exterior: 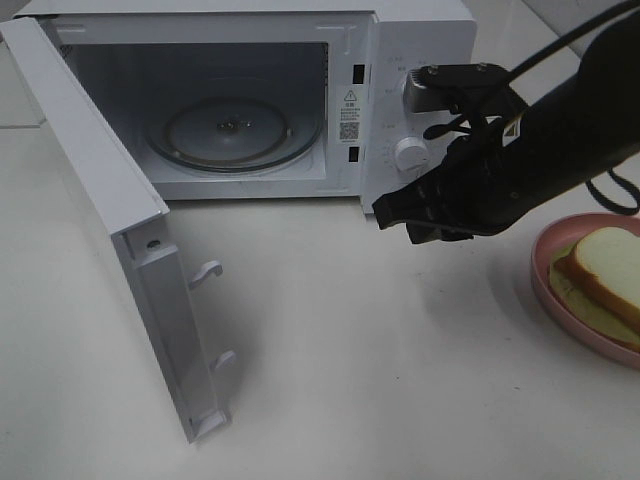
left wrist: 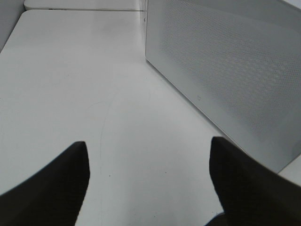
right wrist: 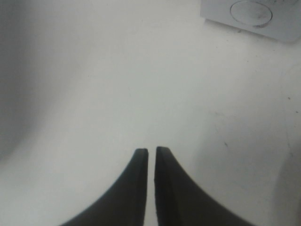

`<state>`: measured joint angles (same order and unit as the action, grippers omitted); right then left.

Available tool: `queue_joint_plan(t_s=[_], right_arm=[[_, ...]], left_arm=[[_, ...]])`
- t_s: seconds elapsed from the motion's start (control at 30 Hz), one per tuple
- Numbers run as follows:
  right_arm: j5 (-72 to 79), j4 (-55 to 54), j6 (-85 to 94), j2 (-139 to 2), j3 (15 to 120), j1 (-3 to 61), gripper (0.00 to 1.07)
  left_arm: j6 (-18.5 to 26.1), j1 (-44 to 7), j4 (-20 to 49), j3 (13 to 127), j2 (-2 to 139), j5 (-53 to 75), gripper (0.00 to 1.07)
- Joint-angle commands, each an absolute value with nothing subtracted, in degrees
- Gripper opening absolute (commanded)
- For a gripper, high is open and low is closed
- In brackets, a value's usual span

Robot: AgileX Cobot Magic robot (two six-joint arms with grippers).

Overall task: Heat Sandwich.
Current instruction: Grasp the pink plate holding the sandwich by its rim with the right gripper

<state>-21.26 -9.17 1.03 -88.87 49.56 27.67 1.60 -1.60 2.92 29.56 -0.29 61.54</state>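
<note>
The sandwich, white bread over pale green lettuce, lies on a round pink plate at the right edge of the table. My right gripper hovers in front of the microwave's control panel, left of the plate and apart from the sandwich. In the right wrist view the right gripper has its fingers almost together with only a hairline slit, and nothing is between them. The left gripper stands wide open over bare table beside the microwave's open door. It holds nothing.
The white microwave stands at the back with its door swung fully out to the left. Its glass turntable is bare. A white corner with a round disc shows in the right wrist view.
</note>
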Motion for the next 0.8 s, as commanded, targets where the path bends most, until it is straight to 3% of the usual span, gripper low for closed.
queue_joint_plan(t_s=[0.03,0.07,0.17,0.2,0.23,0.33,0.67,0.8], right_arm=[[-31.7,-3.5,0.0,-88.5,54.9,27.3,0.24],[-31.7,-3.5,0.0,-88.5,54.9,27.3,0.24],[-38.0,0.0,-2.6,-88.5,57.7,27.3,0.45],[-38.0,0.0,-2.6,-88.5,57.7,27.3,0.45],[-42.6,1.9,-4.4,-88.5,59.8,27.3,0.59],[-52.0,5.8,-5.3,-88.5,63.1,27.3,0.76],[-60.9,9.1,-7.2,-88.5,65.7,25.8,0.74],[-62.2,3.8,-4.1,-88.5,65.7,19.5,0.74]], left_arm=[[1.5,-1.4,3.0,29.5,-1.6,61.3,0.68],[1.5,-1.4,3.0,29.5,-1.6,61.3,0.68],[1.5,-1.4,3.0,29.5,-1.6,61.3,0.68],[1.5,-1.4,3.0,29.5,-1.6,61.3,0.68],[1.5,-1.4,3.0,29.5,-1.6,61.3,0.68],[1.5,-1.4,3.0,29.5,-1.6,61.3,0.68],[1.5,-1.4,3.0,29.5,-1.6,61.3,0.68],[1.5,-1.4,3.0,29.5,-1.6,61.3,0.68]])
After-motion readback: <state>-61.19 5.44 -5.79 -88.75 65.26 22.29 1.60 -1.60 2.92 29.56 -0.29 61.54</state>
